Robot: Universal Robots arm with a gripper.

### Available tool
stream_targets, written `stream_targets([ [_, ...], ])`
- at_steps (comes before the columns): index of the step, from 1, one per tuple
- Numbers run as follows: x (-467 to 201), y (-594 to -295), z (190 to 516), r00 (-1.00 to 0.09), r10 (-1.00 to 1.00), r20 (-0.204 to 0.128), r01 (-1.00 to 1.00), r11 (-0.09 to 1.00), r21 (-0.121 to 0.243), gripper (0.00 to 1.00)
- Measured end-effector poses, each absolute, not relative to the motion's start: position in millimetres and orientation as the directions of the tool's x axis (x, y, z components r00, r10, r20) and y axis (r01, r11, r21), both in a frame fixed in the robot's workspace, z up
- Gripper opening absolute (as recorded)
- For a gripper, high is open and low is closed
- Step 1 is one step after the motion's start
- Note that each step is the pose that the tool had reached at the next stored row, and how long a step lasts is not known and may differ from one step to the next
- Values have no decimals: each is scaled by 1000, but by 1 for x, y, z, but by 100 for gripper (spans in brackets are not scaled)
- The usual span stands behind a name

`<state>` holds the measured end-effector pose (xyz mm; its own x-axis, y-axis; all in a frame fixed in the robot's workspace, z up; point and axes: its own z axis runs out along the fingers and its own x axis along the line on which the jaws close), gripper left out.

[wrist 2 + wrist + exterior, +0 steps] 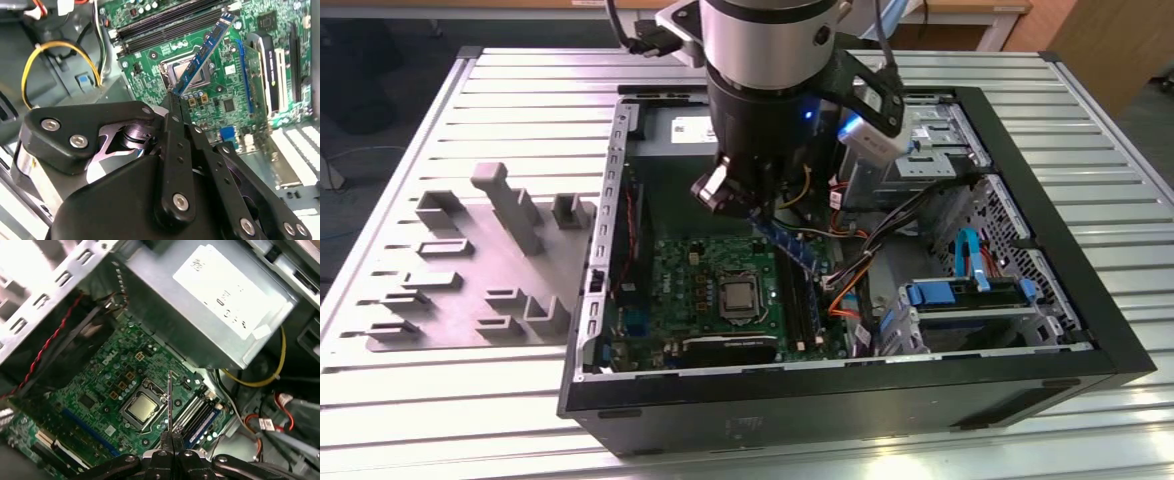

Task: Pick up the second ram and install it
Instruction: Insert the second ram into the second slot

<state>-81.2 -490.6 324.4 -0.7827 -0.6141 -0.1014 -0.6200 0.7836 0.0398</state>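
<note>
One thin blue-green memory stick (202,55) pinched in black fingers (174,130), tilted above green motherboard (235,107), near long black slots (165,25), unseated. I judge install step underway; seating calls for squaring edge over slot.

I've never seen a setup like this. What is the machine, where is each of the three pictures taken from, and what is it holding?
The machine is a robot arm reaching down into an open computer case, which lies on a ribbed metal table. The exterior view comes from a camera that stands off the arm. Both wrist views come from cameras that ride on the arm and look along its end effector, the part that grasps. At the exterior view's left, a grey fixture with posts and pockets sits on the table. The end effector is shut on the second ram, a thin blue memory stick. It grips the stick by one end and holds it tilted above the green motherboard.
</note>
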Motion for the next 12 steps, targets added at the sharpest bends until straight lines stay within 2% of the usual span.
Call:
stream_targets([
  [12,-81,-491,324,-897,-429,-101,-435,900,40,12],
])
